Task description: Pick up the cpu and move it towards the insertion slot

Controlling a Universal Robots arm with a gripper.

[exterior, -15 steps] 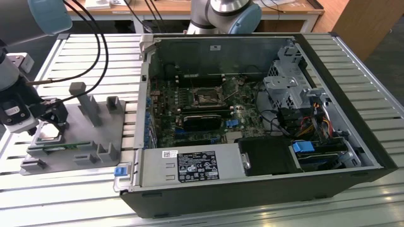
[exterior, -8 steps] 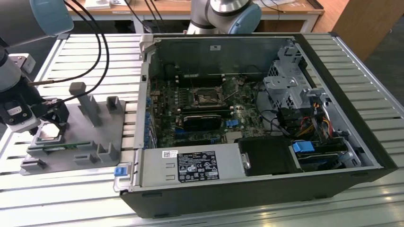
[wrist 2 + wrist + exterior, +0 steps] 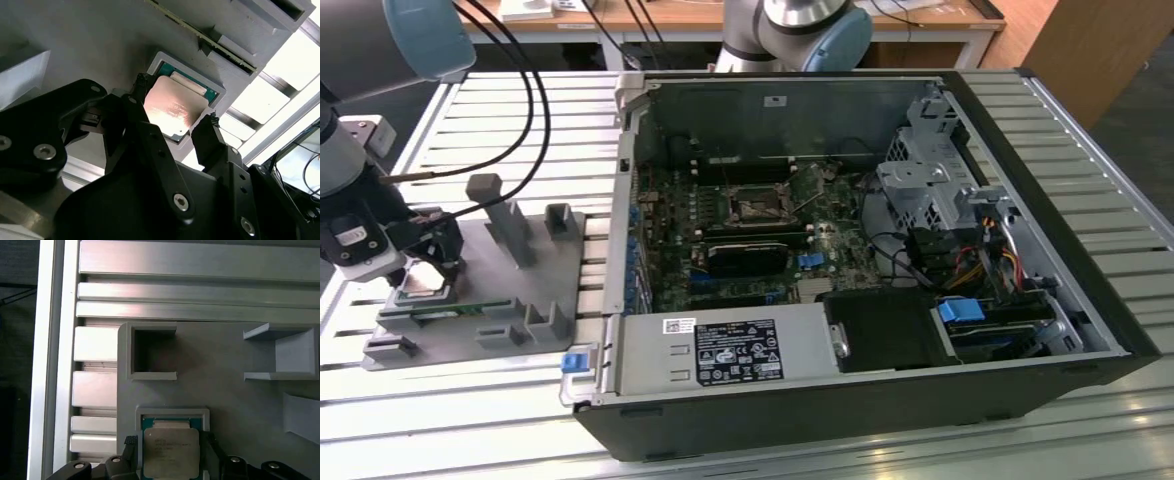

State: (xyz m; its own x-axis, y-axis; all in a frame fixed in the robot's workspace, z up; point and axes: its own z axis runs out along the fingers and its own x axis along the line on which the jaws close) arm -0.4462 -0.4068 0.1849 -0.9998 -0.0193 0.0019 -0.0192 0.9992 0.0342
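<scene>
Cpu (image 3: 171,452) lies flat in a square walled recess of the grey fixture (image 3: 225,365), its silver top facing up and a strip of green rim showing along one edge. In the first wrist view the claw (image 3: 169,440) straddles it: one black fingertip stands just beside each of two opposite edges, with a thin gap on either side, so the claw is spread slightly wider than the chip and is not holding it.

The second wrist view looks along the claw (image 3: 176,101) and shows the fingertips (image 3: 141,84) close to the cpu (image 3: 175,107), whose top catches a pinkish glare.

The exterior view gives the wider layout. The cpu (image 3: 424,284) and claw (image 3: 427,262) are at the exterior view's left, on the fixture (image 3: 520,300), which rests on the slatted metal desk (image 3: 520,110). The insertion slot (image 3: 757,205) sits well apart, near the exterior view's middle, on the motherboard (image 3: 720,240) inside the open computer case (image 3: 1067,230). A narrow green circuit strip (image 3: 464,309) lies on the fixture near the cpu.
</scene>
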